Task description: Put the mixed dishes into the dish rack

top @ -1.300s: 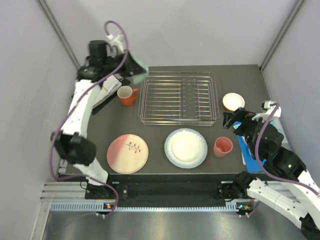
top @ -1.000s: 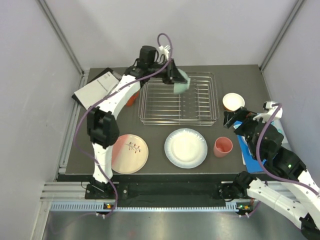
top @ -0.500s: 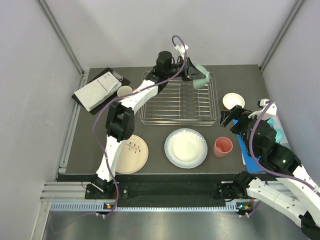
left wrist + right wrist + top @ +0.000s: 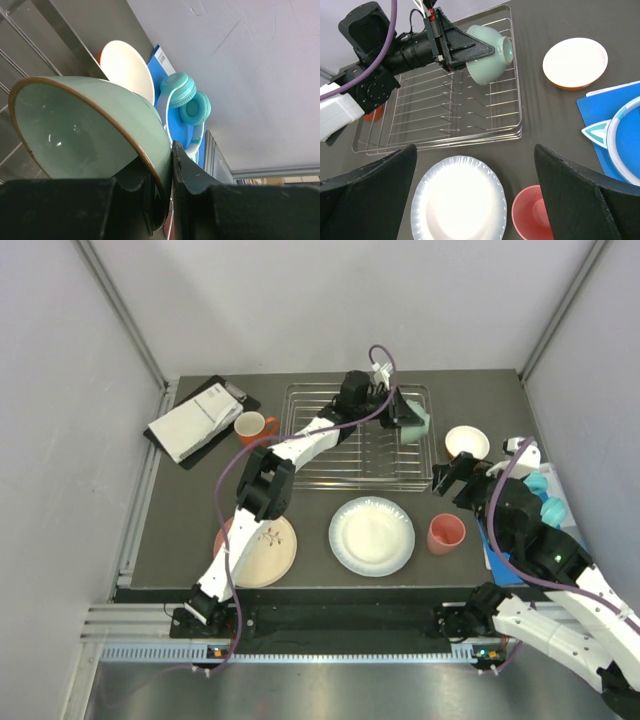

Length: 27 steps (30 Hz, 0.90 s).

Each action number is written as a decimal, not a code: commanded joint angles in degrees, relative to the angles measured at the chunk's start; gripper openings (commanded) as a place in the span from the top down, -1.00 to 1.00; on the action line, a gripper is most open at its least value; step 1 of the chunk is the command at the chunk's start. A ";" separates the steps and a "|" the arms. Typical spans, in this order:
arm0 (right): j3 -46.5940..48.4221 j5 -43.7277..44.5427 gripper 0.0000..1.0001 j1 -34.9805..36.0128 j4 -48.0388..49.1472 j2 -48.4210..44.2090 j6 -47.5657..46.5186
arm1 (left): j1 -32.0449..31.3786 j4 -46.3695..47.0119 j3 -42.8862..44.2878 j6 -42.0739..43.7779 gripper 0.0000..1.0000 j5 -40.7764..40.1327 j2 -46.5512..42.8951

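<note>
The left pincer (image 4: 169, 170) is clenched on the rim of the mint green bowl (image 4: 85, 130), one finger inside the bowl and one outside against its wall; the bowl is tipped on its side, its hollow facing back toward the wrist and its foot pointing away; from above it hangs over the far right part of the dish rack (image 4: 355, 483), and whether it touches the wires I cannot tell. The left arm reaches across the rack from the left. The rack itself holds no other dish.

The right pincer (image 4: 452, 476) is released, its fingers (image 4: 370, 195) spread wide and grasping nothing; it hovers over the surface (image 4: 190, 500) near the rack's front right corner.

In front of the rack lies the white plate with pale blue rim (image 4: 372, 536); just to its right stands the salmon-pink cup (image 4: 446, 534), upright; to its left lies the pink-and-cream plate (image 4: 262, 548), partly hidden by the left arm. The orange handled mug (image 4: 252, 427) stands beside the rack's left end; beyond it lies a black-and-white booklet (image 4: 195, 420). A small white dish (image 4: 466, 442) sits right of the rack; further right, turquoise ring-shaped items (image 4: 187, 97) rest on a blue sheet (image 4: 160, 60).
</note>
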 commanded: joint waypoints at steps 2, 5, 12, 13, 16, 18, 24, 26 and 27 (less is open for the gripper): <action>0.35 -0.69 -0.99 0.85 1.61 -0.82 0.56 | 0.13 5.94 4.43 3.86 1.00 -2.05 -1.65; 0.52 -0.78 -0.99 0.85 1.44 -0.55 0.82 | 0.13 5.41 4.52 5.97 0.94 -3.81 -1.29; 1.49 -0.78 -1.00 0.85 0.91 -0.38 0.82 | 0.22 1.19 4.25 15.10 1.00 -12.86 -1.03; 1.49 -0.78 -0.99 0.85 0.91 -0.46 0.74 | 0.13 0.84 4.17 15.55 1.00 -14.35 -1.03; 1.58 -0.69 -0.99 0.77 0.82 -0.64 0.82 | -0.30 0.57 3.38 16.61 1.00 -14.62 -1.12; 1.66 -0.78 -0.99 0.85 0.91 -0.55 0.91 | -0.48 0.48 2.67 16.96 0.96 -14.97 -1.38; 1.75 -0.87 -0.99 0.85 0.65 -0.82 1.52 | -1.62 -0.22 0.65 19.50 0.38 -16.99 -1.91; 1.75 -0.78 -0.99 0.85 0.03 -1.08 1.79 | -1.80 -0.57 -0.23 19.77 0.05 -17.53 -2.00; 1.75 -0.52 -0.99 0.85 -0.23 -1.08 2.14 | -1.80 -0.57 -0.40 19.95 -0.26 -17.35 -2.08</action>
